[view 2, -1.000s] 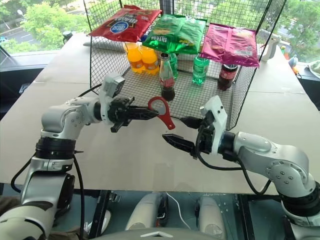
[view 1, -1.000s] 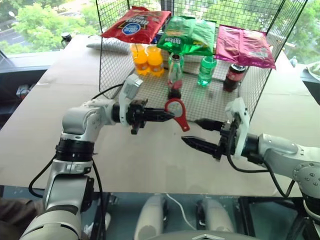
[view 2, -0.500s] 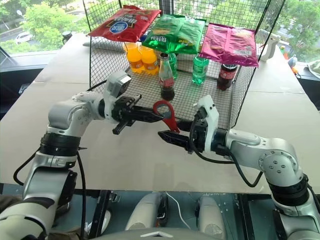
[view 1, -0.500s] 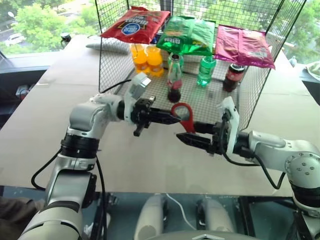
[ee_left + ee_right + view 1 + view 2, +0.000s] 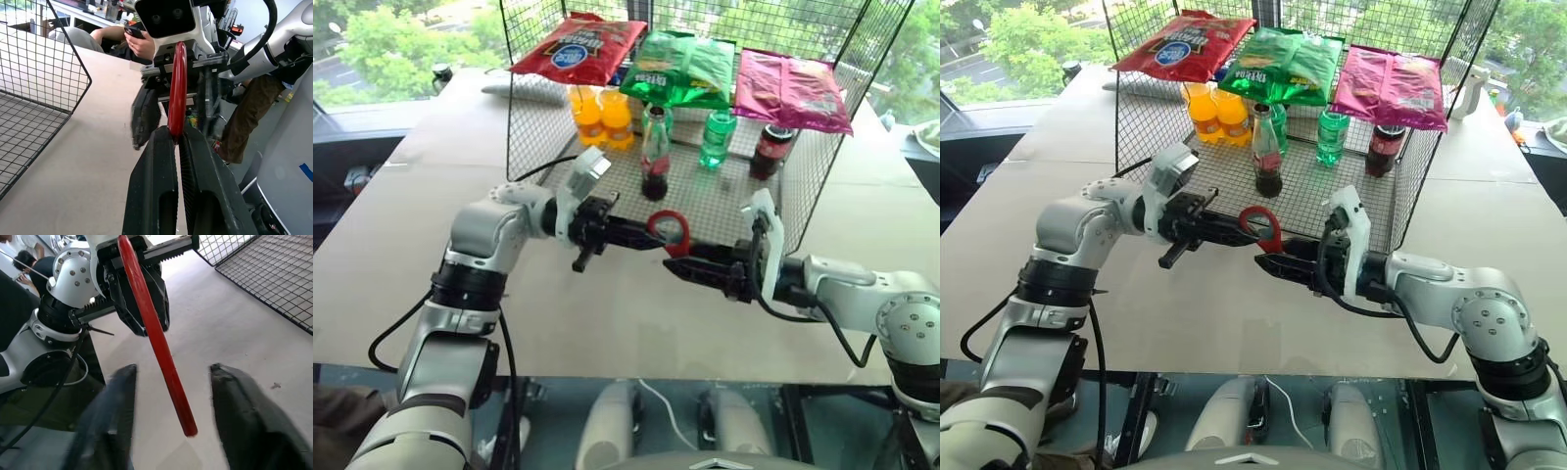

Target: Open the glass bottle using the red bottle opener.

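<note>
Inside the wire basket (image 5: 822, 157) stands the glass bottle (image 5: 655, 154); left gripper (image 5: 651, 238) clamps the red bottle opener (image 5: 672, 231), right gripper (image 5: 677, 266) apart.

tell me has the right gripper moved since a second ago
Yes. The right gripper has come in leftward and toward the wire basket, up to the red bottle opener.

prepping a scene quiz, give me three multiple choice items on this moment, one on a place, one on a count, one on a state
1. Where does the clear glass cola bottle with the red cap stand?
A on the bare table
B inside the wire mesh cage
C in the right gripper

2. How many orange drink bottles stand in the cage?
A two
B four
C none

3. What holds the flat red bottle opener with the ring head?
A nothing
B a person's hand
C the left gripper

B: glass bottle stands on the floor of the wire cage.
A: two orange bottles side by side.
C: left gripper pinches the opener.
</note>
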Robot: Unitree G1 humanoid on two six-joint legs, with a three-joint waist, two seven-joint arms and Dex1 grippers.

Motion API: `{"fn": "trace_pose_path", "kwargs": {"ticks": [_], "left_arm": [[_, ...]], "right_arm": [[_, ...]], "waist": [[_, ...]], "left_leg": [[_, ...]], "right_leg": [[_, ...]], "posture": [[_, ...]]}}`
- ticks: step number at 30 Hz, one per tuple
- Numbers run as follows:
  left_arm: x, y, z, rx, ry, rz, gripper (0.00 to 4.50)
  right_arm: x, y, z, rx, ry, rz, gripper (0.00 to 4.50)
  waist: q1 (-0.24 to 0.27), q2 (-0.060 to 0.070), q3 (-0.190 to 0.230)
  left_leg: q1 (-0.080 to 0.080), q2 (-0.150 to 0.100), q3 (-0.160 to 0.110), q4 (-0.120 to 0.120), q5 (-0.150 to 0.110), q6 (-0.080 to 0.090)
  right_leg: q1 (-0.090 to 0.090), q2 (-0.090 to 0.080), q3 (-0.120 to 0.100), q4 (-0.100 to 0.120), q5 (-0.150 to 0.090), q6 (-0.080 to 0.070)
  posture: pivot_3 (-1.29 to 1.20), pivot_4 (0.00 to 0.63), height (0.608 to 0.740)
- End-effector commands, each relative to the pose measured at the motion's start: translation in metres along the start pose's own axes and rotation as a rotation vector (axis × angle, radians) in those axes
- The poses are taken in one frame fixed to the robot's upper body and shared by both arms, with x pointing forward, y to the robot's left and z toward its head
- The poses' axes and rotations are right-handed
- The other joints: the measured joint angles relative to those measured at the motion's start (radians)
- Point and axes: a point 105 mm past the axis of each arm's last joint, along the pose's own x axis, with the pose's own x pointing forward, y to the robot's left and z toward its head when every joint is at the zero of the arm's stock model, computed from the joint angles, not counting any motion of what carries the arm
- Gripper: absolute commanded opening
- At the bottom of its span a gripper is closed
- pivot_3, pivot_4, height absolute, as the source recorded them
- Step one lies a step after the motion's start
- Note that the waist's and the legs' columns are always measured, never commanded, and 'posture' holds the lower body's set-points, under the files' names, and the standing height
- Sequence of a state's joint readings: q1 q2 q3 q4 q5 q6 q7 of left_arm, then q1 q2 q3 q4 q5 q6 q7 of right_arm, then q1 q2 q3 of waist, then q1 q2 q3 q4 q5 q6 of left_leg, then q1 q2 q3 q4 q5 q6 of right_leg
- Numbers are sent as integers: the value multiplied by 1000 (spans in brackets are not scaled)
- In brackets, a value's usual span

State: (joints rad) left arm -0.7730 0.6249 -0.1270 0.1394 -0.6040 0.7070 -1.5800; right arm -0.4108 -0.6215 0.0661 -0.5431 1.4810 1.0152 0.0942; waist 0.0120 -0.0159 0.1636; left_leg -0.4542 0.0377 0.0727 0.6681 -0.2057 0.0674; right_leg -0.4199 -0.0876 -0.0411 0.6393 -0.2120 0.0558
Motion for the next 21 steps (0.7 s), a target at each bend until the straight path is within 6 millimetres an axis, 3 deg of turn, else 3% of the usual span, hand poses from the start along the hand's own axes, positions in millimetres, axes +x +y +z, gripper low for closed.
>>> {"fn": "trace_pose_path", "kwargs": {"ticks": [1, 17, 21], "left_arm": [[-2, -2, 7, 48, 20, -12, 0], [0, -3, 6, 69, 36, -29, 0], [3, -2, 6, 74, 38, -36, 0]], "right_arm": [[-3, 7, 6, -35, -5, 30, 1482], [1, 6, 2, -31, 12, 35, 1482], [3, 5, 1, -23, 22, 41, 230]], "waist": [[0, 0, 0], [1, 0, 0], [0, 0, 0]], "left_leg": [[0, 0, 0, 0, 0, 0], [-5, 0, 0, 0, 0, 0], [-5, 0, 0, 0, 0, 0]], "right_leg": [[0, 0, 0, 0, 0, 0], [-4, 0, 0, 0, 0, 0], [-4, 1, 0, 0, 0, 0]], "posture": [[0, 150, 740], [0, 150, 740], [0, 150, 740]]}}
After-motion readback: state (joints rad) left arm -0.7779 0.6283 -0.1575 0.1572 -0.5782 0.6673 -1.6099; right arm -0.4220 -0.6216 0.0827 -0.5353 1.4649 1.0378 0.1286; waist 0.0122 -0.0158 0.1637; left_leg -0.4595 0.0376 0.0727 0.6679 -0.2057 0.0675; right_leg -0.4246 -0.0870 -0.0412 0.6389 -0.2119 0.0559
